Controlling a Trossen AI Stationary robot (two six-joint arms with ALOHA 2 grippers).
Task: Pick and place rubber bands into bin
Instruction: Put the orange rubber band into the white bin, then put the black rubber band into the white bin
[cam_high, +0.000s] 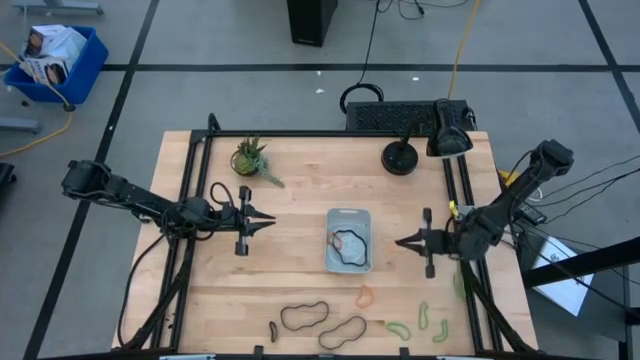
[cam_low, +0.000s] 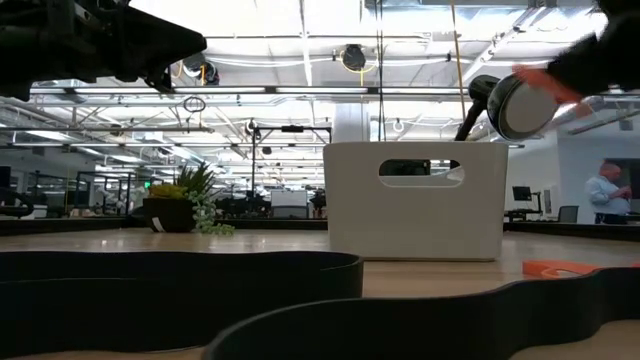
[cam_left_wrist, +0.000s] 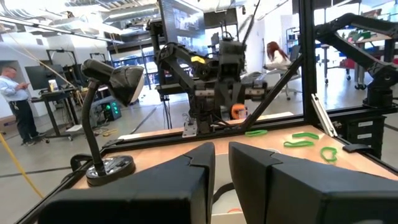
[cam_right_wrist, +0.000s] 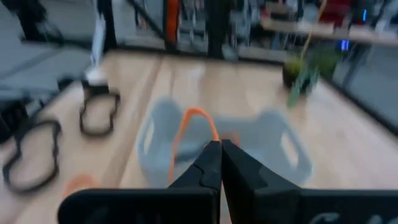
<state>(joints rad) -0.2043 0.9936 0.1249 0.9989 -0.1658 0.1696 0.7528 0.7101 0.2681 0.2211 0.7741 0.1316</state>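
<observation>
The pale blue-grey bin stands at mid-table with a dark rubber band and a bit of orange band in it. My right gripper is shut, just right of the bin and pointing at it. In the blurred right wrist view an orange band loop shows over the bin, just ahead of the fingertips. My left gripper is slightly open and empty, left of the bin. Dark bands, an orange band and green bands lie flat on the table near its front edge. My right gripper: one end of the orange loop runs up to the shut fingertips in the blurred right wrist view. I cannot tell whether the fingers touch it or whether it lies in the bin beyond them.
A potted plant and a black desk lamp stand at the far side of the table. A black frame runs along the table's sides. A blue crate stands on the floor. A person stands in the room behind.
</observation>
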